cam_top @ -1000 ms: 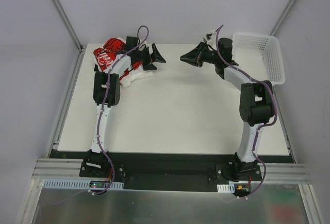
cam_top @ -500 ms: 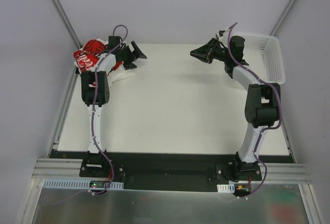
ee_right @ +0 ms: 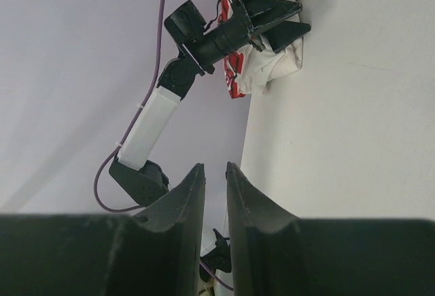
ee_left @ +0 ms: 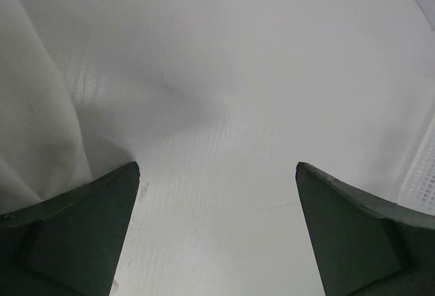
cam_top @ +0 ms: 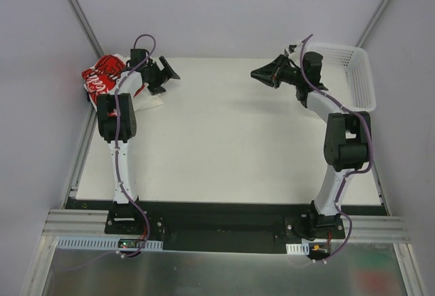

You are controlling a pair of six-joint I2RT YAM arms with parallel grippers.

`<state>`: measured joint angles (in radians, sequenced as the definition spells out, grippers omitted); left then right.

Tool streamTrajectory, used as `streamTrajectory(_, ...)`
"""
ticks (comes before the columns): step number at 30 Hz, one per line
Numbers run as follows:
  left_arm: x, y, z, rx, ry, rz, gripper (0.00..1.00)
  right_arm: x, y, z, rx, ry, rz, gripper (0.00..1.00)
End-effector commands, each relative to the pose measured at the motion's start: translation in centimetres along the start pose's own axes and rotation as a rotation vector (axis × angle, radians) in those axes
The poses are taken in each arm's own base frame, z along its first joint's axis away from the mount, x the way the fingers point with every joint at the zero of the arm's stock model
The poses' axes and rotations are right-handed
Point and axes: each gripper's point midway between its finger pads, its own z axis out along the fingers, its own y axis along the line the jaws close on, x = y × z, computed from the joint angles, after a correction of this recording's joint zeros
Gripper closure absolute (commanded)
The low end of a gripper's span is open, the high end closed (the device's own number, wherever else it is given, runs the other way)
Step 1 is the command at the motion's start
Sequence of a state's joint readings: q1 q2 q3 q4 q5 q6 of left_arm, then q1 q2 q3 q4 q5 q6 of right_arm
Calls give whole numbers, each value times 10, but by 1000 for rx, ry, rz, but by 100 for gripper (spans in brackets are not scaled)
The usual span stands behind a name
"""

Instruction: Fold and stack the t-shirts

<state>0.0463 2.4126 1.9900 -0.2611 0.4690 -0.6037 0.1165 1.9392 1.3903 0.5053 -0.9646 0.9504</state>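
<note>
A red t-shirt with white lettering [cam_top: 99, 78] lies bunched on white t-shirts [cam_top: 145, 99] at the table's far left corner. My left gripper [cam_top: 165, 73] is open and empty just right of this pile, low over the table. In the left wrist view [ee_left: 216, 167] white cloth [ee_left: 34, 105] lies beside the left finger, not between the jaws. My right gripper [cam_top: 262, 75] is at the far right, left of the basket, its jaws almost together with nothing between them [ee_right: 214, 165]. The right wrist view shows the pile [ee_right: 275, 71] far off across the table. No black shirt shows.
A white plastic mesh basket [cam_top: 360, 85] stands at the table's far right corner; its edge shows in the left wrist view [ee_left: 423, 173]. The white table [cam_top: 224, 139] stretches between the arms. Grey walls and a metal frame enclose the back and sides.
My left arm has swung left, and the shirt pile has shifted left with it into the far corner. My right gripper has drawn back to the right towards the basket.
</note>
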Motion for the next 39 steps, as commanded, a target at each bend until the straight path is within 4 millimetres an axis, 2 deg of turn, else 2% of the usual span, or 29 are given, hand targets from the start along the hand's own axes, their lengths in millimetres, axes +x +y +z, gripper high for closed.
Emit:
streamTrajectory(1,-4,6,-23,-63,-25,22,1,2,49,-12,-82,-29,-126,78)
streamTrajectory(5,1,4,-27,-49,-10,52,1,3,51,-12,-86,-27,-136,78)
streamTrajectory(7,2,-11,-31,0,4,100,1,1,51,-12,-86,-29,-145,77)
streamTrajectory(10,0,-57,-44,106,-10,283,1,-1,41,-7,-71,-4,-156,75)
streamTrajectory(11,2,-87,-55,213,3,375,1,-6,46,-4,-80,5,-179,74)
streamTrajectory(12,-1,-103,-66,266,-4,413,1,-5,47,-4,-89,34,-186,71)
streamTrajectory(13,-1,-118,-74,326,1,446,1,-7,36,1,-85,53,-181,69)
streamTrajectory(14,14,-154,-88,460,44,500,1,-11,44,4,-105,65,-209,67)
streamTrajectory(16,21,-182,-107,580,71,543,1,-12,31,7,-109,102,-196,64)
streamTrajectory(17,23,-197,-119,634,78,562,1,-15,35,8,-123,111,-218,61)
streamTrajectory(18,36,-212,-132,717,120,592,1,-13,32,7,-132,138,-221,60)
streamTrajectory(21,52,-235,-159,813,162,631,1,-19,20,7,-117,138,-200,58)
streamTrajectory(22,63,-236,-157,806,177,629,1,-20,16,6,-103,137,-196,58)
streamTrajectory(23,67,-245,-170,809,148,673,1,-19,13,4,-89,132,-239,57)
streamTrajectory(25,82,-246,-167,770,143,686,1,-15,1,0,10,132,-244,56)
streamTrajectory(26,84,-255,-182,763,101,727,1,-32,-9,-5,135,49,-450,56)
streamTrajectory(27,89,-258,-187,744,75,756,1,-11,-35,-22,331,100,-366,55)
streamTrajectory(28,84,-246,-174,617,3,762,1,-18,-33,-30,441,74,-453,55)
streamTrajectory(29,94,-264,-193,594,-80,880,1,-33,-53,-48,655,2,-535,55)
streamTrajectory(30,92,-263,-194,519,-147,932,1,-29,-37,-58,708,-3,-645,55)
streamTrajectory(31,84,-248,-185,369,-221,954,1,-24,-48,-65,750,-4,-661,55)
streamTrajectory(32,89,-267,-202,359,-314,1054,1,-28,-41,-70,766,-56,-689,55)
streamTrajectory(33,86,-269,-206,322,-371,1072,1,-38,-18,-75,732,-158,-730,55)
streamTrajectory(34,91,-254,-199,277,-376,1074,1,-32,-28,-82,745,-179,-725,54)
streamTrajectory(35,76,-267,-224,269,-509,1080,1,-44,-15,-83,723,-275,-786,54)
streamTrajectory(36,75,-264,-230,251,-559,1064,1,-46,-10,-88,727,-326,-806,53)
streamTrajectory(37,84,-237,-215,212,-556,1045,1,-47,16,-99,703,-410,-851,53)
streamTrajectory(38,75,-239,-240,206,-669,1027,1,-48,7,-107,736,-462,-870,50)
streamTrajectory(39,66,-243,-253,218,-779,999,1,-49,17,-110,731,-503,-899,48)
